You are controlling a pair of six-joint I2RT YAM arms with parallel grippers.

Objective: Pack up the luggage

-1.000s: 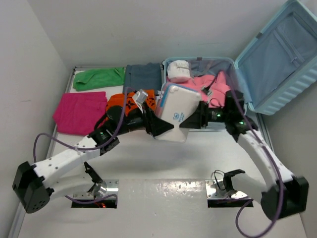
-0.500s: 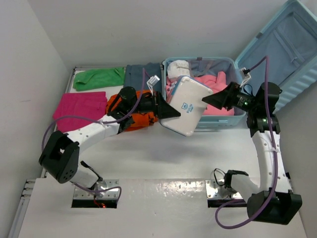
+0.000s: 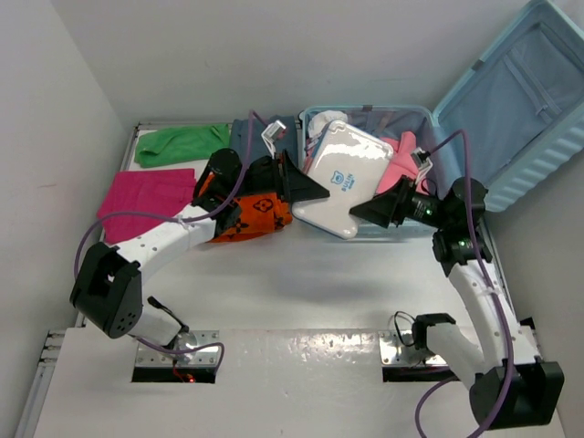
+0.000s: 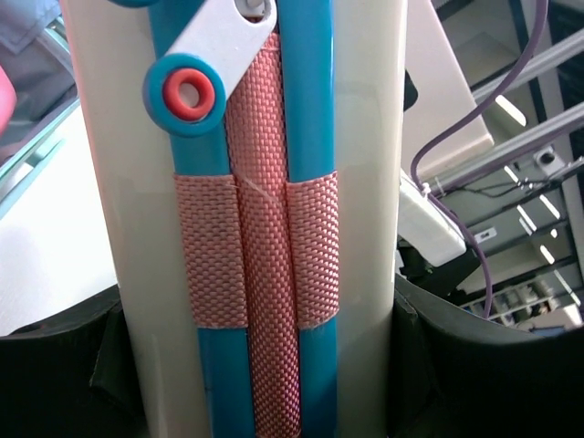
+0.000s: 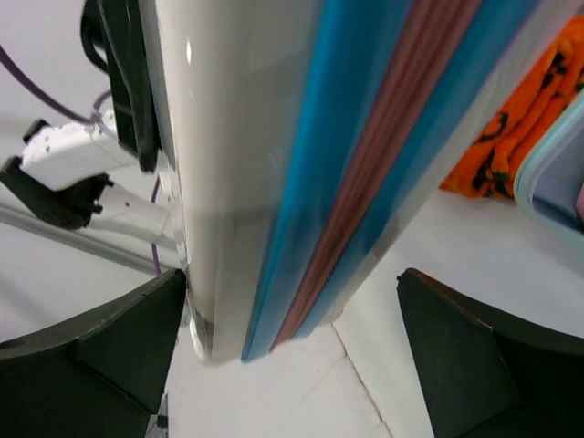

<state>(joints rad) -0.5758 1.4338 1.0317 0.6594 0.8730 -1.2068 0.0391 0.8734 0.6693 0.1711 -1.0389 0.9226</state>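
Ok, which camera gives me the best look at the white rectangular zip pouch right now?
Top external: it shows the whole white rectangular zip pouch, tilted over the front rim of the pale blue hard-shell suitcase. Both wrist views show only its edge close up: white shell, blue bands, pink webbing.

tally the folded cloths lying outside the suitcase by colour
green cloth: 1
magenta cloth: 1
grey-blue cloth: 1
orange cloth: 1
total: 4
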